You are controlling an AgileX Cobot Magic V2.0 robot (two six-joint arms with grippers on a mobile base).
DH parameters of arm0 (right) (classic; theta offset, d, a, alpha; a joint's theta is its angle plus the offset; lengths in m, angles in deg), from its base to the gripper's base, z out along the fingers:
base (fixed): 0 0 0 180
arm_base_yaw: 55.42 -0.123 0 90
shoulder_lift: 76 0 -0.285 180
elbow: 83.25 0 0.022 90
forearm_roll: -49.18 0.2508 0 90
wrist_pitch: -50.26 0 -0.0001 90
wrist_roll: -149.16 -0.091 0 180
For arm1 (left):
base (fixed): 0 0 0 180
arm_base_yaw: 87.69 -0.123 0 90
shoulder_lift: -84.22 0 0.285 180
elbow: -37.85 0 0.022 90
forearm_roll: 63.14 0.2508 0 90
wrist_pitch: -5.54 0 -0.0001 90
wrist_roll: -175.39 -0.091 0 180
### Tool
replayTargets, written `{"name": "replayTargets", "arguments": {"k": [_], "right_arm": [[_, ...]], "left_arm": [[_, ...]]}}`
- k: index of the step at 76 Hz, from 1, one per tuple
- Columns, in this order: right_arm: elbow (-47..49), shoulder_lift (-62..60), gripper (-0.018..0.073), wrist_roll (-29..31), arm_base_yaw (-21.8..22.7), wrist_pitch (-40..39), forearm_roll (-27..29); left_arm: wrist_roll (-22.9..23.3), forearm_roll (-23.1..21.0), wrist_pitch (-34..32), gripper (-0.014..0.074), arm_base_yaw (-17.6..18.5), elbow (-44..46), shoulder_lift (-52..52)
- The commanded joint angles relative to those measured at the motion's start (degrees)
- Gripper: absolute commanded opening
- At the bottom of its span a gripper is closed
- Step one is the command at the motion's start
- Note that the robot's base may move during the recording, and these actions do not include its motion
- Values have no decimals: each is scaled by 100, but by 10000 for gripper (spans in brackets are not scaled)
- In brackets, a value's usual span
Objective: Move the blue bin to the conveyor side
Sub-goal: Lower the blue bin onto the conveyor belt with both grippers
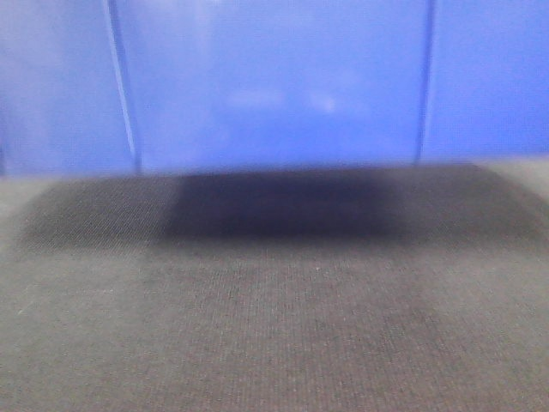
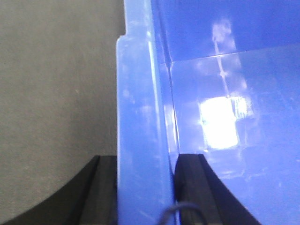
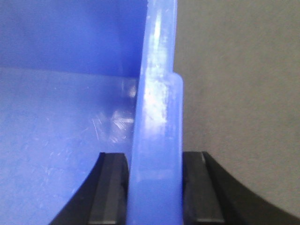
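The blue bin (image 1: 274, 81) fills the top of the front view, its ribbed side wall close to the camera and its lower edge just above its shadow on the conveyor (image 1: 274, 326), a dark woven belt. My left gripper (image 2: 146, 187) is shut on the bin's left rim (image 2: 140, 103), one black finger outside and one inside the wall. My right gripper (image 3: 154, 187) is shut on the bin's right rim (image 3: 157, 108) in the same way. The bin's inside (image 3: 61, 117) looks empty where it shows.
Grey belt surface (image 2: 51, 93) lies outside the bin's left wall and also outside its right wall (image 3: 239, 93). Nothing else shows in any view.
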Motion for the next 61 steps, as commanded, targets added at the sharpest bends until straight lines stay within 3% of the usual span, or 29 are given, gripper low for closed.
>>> {"name": "replayTargets", "arguments": {"k": [1,11,20,37,44,61], "right_arm": [[97,105,-81,64,-73,-659,275],[97,365,-64,64,-73,-647,275],[97,418,53,64,-73,-625,275],[97,288,573,64,-73,-559,275],[97,96,568,64,-73,-525,275],[97,-806,568,64,-73,-117,275]], "left_arm": [[-45,-247,-663,-6,84,94,104],[-45,-247,-663,83,84,94,337],[-45,-247,-620,222,84,94,408],[-34,-247,-303,540,84,94,270],[-34,-247,-143,579,84,94,63],[-34,-102,-45,554,61,41,-970]]}}
